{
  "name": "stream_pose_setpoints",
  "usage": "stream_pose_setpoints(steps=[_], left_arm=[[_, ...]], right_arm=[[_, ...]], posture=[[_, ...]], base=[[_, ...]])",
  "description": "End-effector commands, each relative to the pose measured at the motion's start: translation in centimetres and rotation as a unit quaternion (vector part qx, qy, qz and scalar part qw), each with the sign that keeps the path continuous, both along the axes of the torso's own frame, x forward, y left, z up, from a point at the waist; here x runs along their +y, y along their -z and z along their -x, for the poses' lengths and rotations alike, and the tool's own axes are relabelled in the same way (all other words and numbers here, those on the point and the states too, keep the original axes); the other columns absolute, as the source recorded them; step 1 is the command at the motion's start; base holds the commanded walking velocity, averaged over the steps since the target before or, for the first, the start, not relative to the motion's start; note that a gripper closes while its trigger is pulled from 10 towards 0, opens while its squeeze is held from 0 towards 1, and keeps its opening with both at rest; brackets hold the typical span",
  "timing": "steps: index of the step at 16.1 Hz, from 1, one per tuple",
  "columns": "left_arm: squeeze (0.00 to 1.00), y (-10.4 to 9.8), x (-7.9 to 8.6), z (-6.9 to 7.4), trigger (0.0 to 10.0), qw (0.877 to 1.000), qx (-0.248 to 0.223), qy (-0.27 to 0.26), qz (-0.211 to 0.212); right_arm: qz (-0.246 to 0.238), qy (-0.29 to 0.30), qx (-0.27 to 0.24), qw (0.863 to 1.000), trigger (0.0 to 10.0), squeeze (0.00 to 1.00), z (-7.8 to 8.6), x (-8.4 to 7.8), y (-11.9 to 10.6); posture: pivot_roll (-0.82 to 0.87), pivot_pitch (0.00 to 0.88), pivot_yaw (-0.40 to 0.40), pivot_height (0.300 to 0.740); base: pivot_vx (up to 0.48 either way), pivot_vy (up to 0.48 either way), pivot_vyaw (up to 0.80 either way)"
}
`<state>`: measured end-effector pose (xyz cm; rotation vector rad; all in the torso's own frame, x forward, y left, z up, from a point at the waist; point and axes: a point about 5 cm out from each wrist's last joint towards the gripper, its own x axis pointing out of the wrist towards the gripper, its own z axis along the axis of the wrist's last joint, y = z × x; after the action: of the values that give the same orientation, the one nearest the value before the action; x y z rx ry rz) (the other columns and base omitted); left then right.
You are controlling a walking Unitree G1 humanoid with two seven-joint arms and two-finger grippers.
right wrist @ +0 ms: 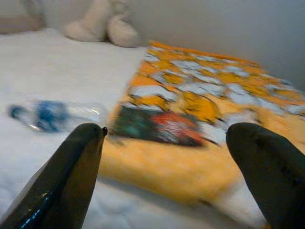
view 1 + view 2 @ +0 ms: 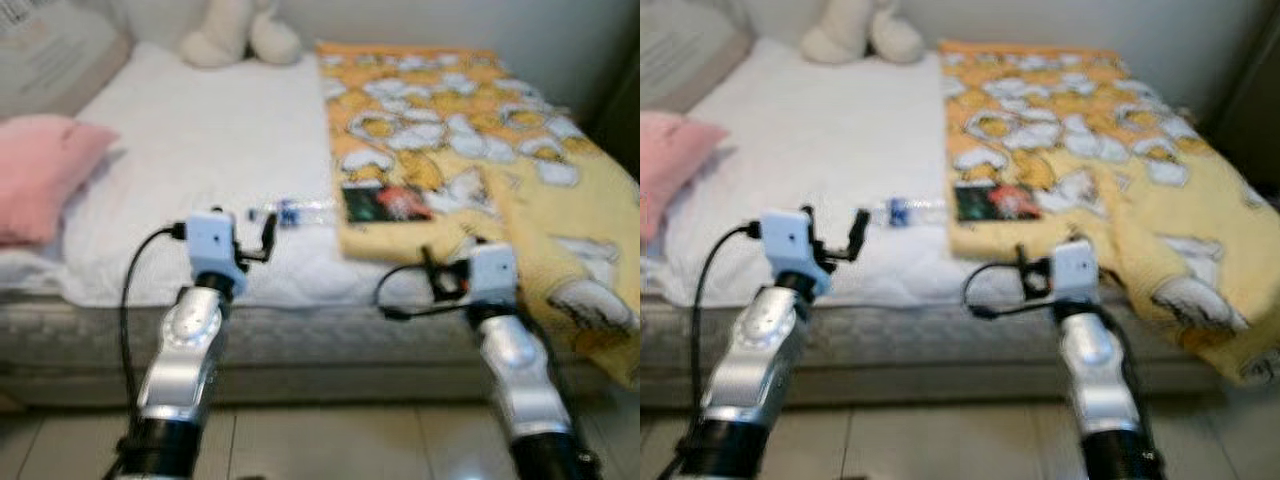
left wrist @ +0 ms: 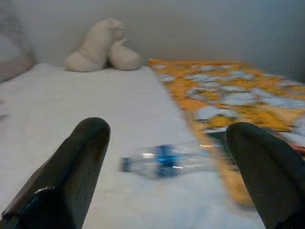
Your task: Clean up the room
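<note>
A clear plastic bottle (image 2: 295,212) with a blue label lies on its side on the white bed sheet (image 2: 200,150), near the front edge. Beside it, a dark green and red packet (image 2: 385,203) rests on the yellow patterned blanket (image 2: 450,130). My left gripper (image 3: 167,131) hovers just short of the bed's front edge, open, with the bottle (image 3: 164,162) lying ahead between its fingers. My right gripper (image 1: 167,133) is also open and empty, facing the packet (image 1: 155,126) from the bed's edge. Both arms are raised in front of the mattress.
A cream plush toy (image 2: 240,35) sits at the back of the bed against the wall. A pink pillow (image 2: 40,170) lies at the left. The blanket hangs over the bed's front right corner. Tiled floor (image 2: 330,440) runs below the mattress.
</note>
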<state>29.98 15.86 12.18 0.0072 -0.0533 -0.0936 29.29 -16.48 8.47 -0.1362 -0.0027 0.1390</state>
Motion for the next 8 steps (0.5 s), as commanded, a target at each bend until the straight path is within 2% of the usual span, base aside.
stream_pose_setpoints(steps=[1, 8], left_arm=[[0.00, -0.28, -0.79, -0.31, 10.0, 1.000, -0.004, 0.010, 0.005], [0.00, -0.37, -0.92, -0.83, 10.0, 1.000, -0.002, 0.009, 0.012]], right_arm=[[0.009, 0.011, -0.006, 1.000, 10.0, 0.00, -0.10, -1.13, -0.33], [0.007, 0.002, -0.011, 1.000, 10.0, 0.00, -0.15, -0.69, -0.56]], posture=[[0.00, 0.000, -0.013, 0.740], [-0.01, 0.000, -0.005, 0.740]], base=[[0.480, 0.000, 0.00], [0.480, 0.000, 0.00]])
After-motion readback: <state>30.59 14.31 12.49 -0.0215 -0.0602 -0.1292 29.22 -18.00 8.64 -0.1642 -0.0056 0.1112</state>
